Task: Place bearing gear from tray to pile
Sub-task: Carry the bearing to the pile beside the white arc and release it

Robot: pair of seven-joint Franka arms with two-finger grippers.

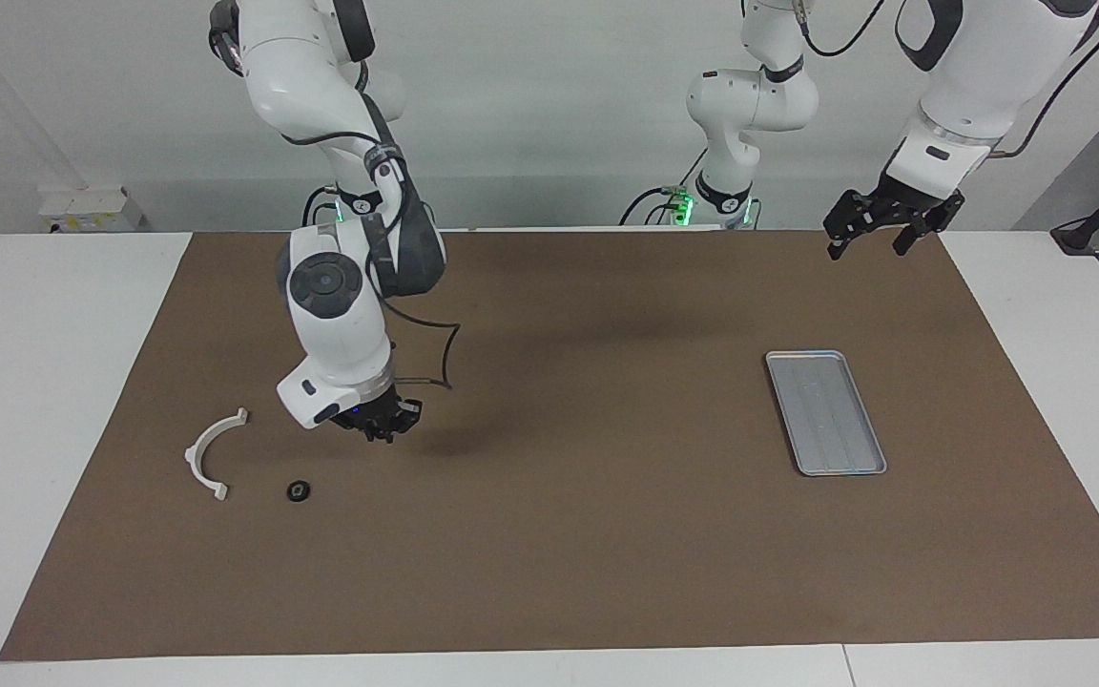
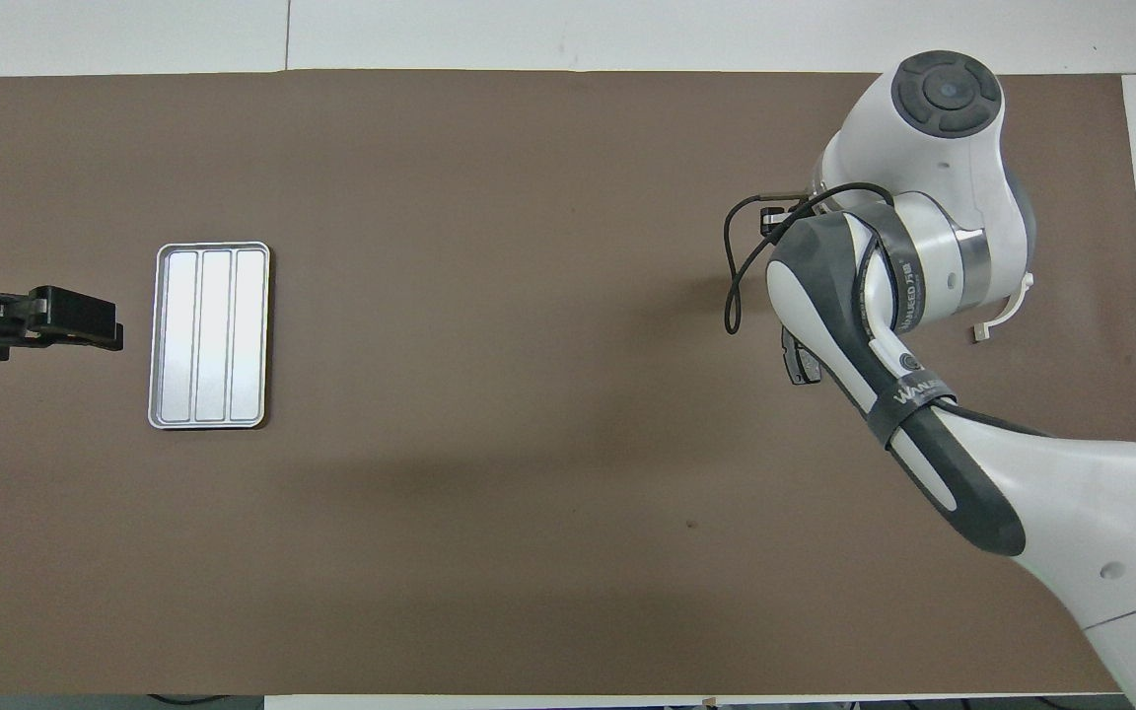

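I find the white bracket (image 1: 214, 452) of the pile near the mat's (image 1: 569, 534) right-arm edge, the bearing gear (image 1: 299, 491) just beside it. My right gripper (image 1: 387, 421) hangs above the mat nearby; I cannot tell its fingers. The tray (image 1: 825, 411) lies bare toward the left-arm edge. My left gripper (image 1: 883, 225) waits, spread. Placement looks unfinished; next I'd let go.

a robotics lab. 2 white franka arms (image 1: 340, 296) stand at the top of the facing view, mounted at a white table (image 1: 44, 401) covered by a brown mat (image 1: 569, 534). green status lights (image 1: 683, 205) glow at a base near the upper middle, with black cables trailing beside them. a plain pale wall (image 1: 549, 114) fills the upper frame, and a white socket box (image 1: 92, 208) sits upper left.
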